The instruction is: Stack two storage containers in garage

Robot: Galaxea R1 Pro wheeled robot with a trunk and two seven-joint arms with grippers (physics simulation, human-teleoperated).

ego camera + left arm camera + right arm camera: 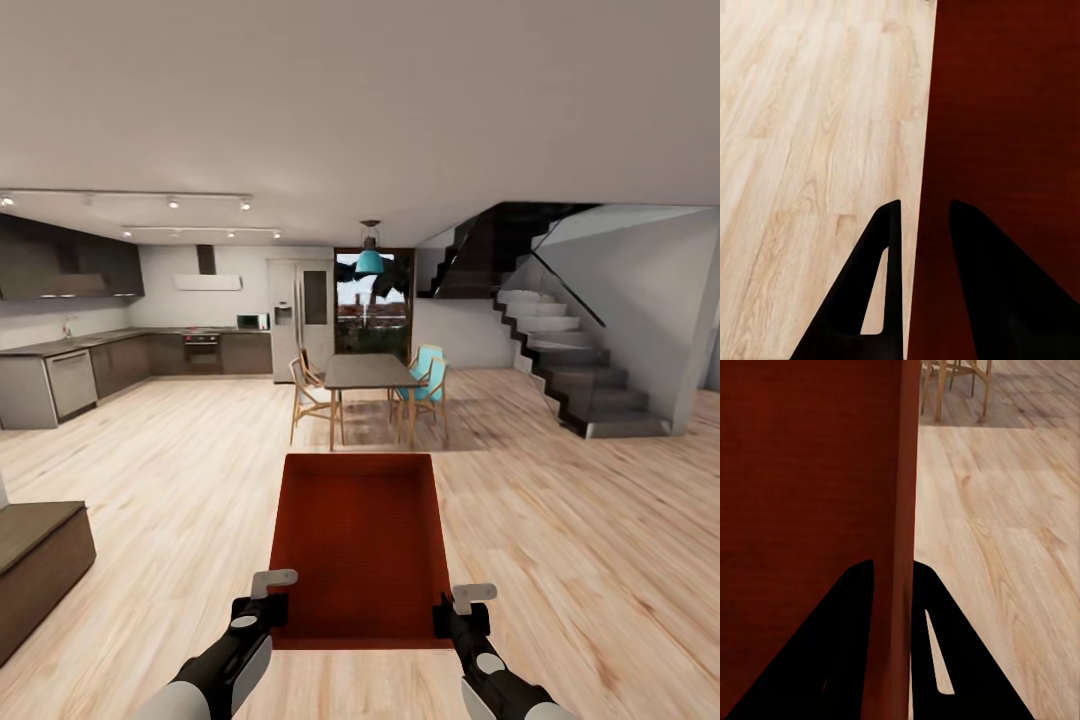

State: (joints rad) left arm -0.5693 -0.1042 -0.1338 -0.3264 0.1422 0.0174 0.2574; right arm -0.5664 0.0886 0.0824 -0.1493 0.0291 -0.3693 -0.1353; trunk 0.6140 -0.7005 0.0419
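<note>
The robot is carrying one red-orange storage container (360, 545) in front of itself with both arms, holding it level above the light wood-plank floor (560, 520) of an open living area. The left gripper (262, 610) is clamping the container's left wall near the corner closest to the robot, with one finger inside the bin and one outside; the left wrist view shows the dark fingers (886, 247) straddling that thin wall. The right gripper (452, 615) is doing the same on the opposite wall, its fingers (859, 607) closed on the rim from both sides. Gripping the two side walls at matching points is probably what keeps the open bin balanced and untilted while the base is rolling. Beyond the container, well ahead of the grippers, are a dining table (368, 372) with chairs, a kitchen to the left and a staircase (570, 365) to the right. A dark low bench (40, 560) sits off to the left gripper's outer side. The garage is still to be reached, so this looks like the transport stage.
</note>
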